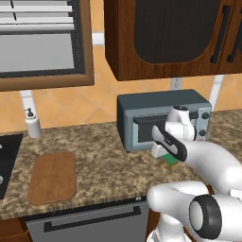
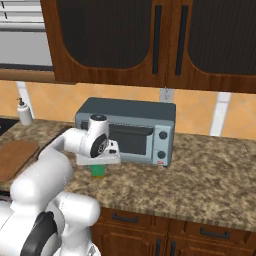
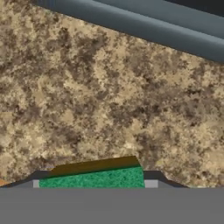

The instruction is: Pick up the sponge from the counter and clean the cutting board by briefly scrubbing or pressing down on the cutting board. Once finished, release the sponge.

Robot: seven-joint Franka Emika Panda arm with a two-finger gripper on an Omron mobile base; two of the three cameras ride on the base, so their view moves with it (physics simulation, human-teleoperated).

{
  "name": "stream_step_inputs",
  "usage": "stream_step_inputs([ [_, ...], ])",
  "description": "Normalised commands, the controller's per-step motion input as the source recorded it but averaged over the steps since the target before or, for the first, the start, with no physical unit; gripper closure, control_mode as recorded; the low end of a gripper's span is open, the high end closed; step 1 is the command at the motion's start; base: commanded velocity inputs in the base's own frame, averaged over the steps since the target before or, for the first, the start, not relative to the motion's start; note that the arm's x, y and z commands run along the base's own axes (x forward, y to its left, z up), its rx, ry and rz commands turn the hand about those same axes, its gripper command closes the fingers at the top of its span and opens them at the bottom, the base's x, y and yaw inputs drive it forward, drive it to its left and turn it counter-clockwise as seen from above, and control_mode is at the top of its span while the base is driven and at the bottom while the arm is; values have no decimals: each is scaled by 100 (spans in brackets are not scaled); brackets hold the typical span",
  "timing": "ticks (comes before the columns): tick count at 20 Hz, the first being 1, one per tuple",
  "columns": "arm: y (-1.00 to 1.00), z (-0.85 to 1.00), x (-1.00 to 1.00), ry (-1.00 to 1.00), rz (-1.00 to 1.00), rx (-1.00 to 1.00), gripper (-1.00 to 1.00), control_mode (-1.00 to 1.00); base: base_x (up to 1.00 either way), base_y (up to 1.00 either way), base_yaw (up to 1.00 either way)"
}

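Note:
The green sponge point(image 3: 92, 177) with its yellowish underside lies low between my fingertips in the hand view. A grey pad point(image 3: 151, 183) presses against each end of it. From the base views, the sponge point(image 1: 171, 160) point(image 2: 98, 170) peeks out beneath my hand, just in front of the toaster oven, at counter point(image 1: 108, 160) level. My gripper point(image 1: 168, 158) point(image 2: 98, 165) point(image 3: 92, 186) points down and is shut on it. The reddish-brown cutting board point(image 1: 52, 177) point(image 2: 15, 157) lies flat on the counter well to the left of the sponge, near the front edge.
A grey toaster oven point(image 1: 163, 118) point(image 2: 130, 130) stands right behind my hand against the wall. A white soap dispenser point(image 1: 32, 124) point(image 2: 23, 112) sits at the back left, beside the black sink point(image 1: 7, 160). Dark cabinets hang overhead.

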Motion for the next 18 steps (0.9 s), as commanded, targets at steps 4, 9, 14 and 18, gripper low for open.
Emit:
stream_step_inputs([
  [4, 5, 87, -1, 4, -4, 16, 100, -100, 0, 0, 0],
  [9, 28, 75, -12, 4, -16, 0, 100, -100, 0, 0, 0],
  [14, 23, 62, -7, 15, -23, 10, 100, -100, 0, 0, 0],
  [18, 21, 14, -17, 2, -34, 0, 100, -100, 0, 0, 0],
])
